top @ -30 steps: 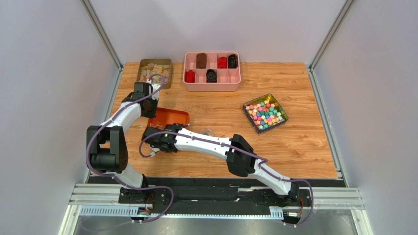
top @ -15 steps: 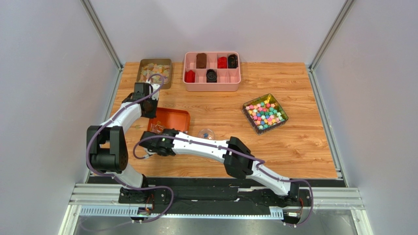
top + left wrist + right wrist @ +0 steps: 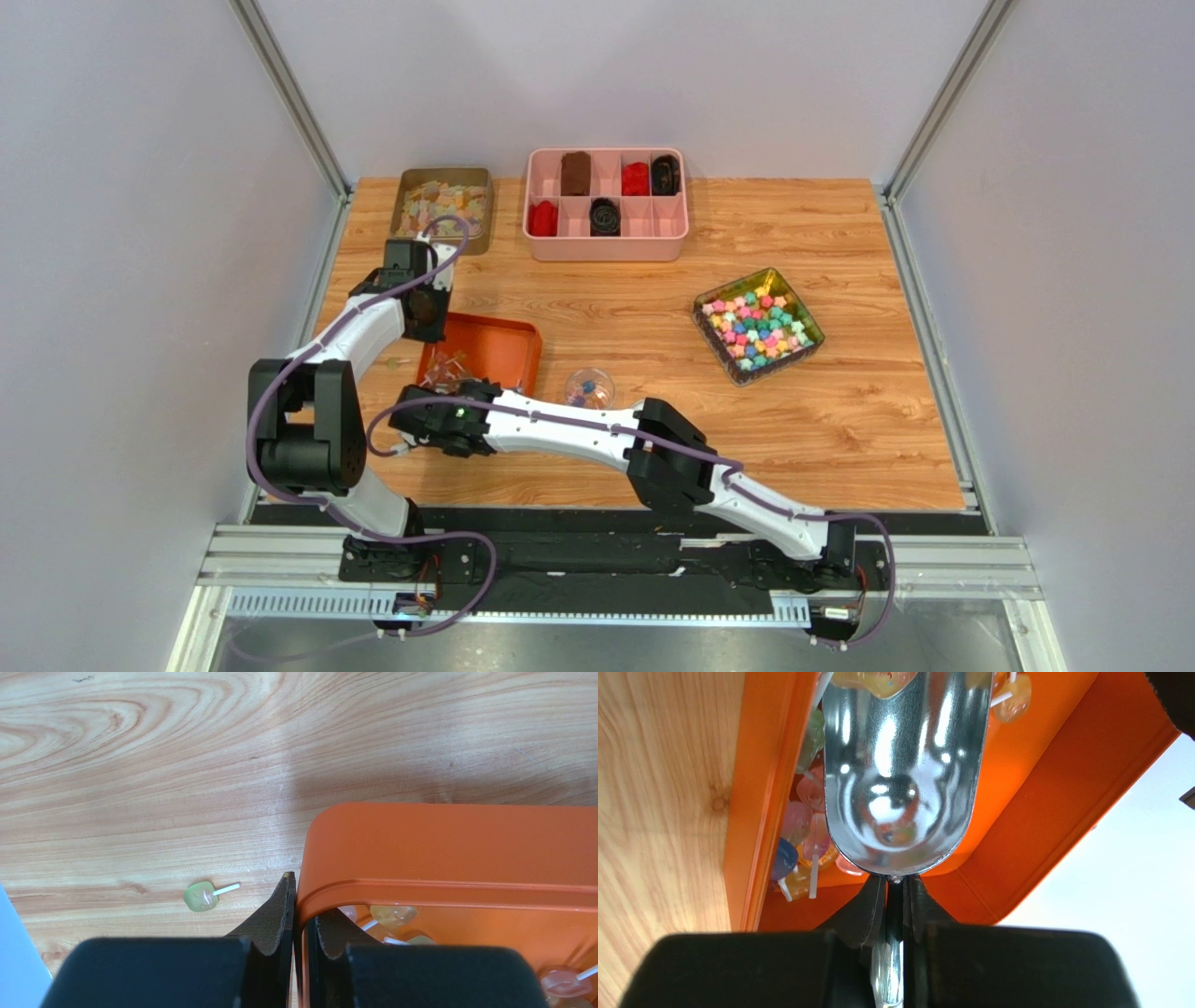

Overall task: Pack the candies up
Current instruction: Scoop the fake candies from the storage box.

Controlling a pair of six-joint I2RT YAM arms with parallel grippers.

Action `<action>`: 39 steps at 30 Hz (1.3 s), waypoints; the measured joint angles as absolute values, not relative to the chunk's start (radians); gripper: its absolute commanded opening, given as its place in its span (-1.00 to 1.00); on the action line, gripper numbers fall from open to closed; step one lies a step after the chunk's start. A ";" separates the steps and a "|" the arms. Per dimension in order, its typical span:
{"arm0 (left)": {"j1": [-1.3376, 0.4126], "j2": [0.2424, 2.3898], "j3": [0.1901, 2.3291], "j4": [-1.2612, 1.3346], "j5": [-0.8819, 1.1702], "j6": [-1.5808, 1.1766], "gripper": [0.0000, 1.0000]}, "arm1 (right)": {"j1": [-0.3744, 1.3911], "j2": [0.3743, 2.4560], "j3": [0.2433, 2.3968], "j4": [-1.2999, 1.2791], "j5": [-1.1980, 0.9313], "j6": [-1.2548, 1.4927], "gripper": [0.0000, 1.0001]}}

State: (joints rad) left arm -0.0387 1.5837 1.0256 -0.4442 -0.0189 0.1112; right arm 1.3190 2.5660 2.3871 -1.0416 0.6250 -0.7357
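Two tools are both closed on something. The left tool [image 3: 300,908] pinches the wall of the orange tray [image 3: 449,847] at its corner and steadies it. The right tool [image 3: 896,890] grips the handle of a metal scoop [image 3: 899,777]. Over the last second the right arm has drawn back toward the near left of the counter [image 3: 140,756], and the scoop now lies low inside the tray. That retreat has uncovered a small clear cup [image 3: 589,385] just right of the tray, with a few coloured pieces in it. The candies [image 3: 801,847] are heaped in the tray's near corner, beside the scoop's bowl, with some more at its mouth. The bowl itself looks empty apart from reflections. One stray candy [image 3: 200,897], green, lies on the counter just outside the tray, near the left tool. Judgement: the pull-back reads as lining up for a scoop, with nothing loaded yet. The cup is the likely receiver, and the stray would need separate recovery.
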 measured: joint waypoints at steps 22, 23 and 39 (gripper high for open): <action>-0.037 1.584 1.025 -0.447 -0.035 0.113 -1.00 | 1.230 2.509 2.339 -0.972 0.269 -0.591 -1.00; -0.037 1.584 1.025 -0.448 -0.035 0.113 -1.00 | 1.226 2.506 2.335 -0.971 0.254 -0.587 -1.00; -0.037 1.590 1.023 -0.453 -0.031 0.115 -1.00 | 1.176 2.472 2.284 -0.943 0.091 -0.548 -1.00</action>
State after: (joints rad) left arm -0.0368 1.5902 1.0233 -0.4526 -0.0307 0.1146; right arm 1.1763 2.4718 2.2841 -0.9428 0.0910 -0.5484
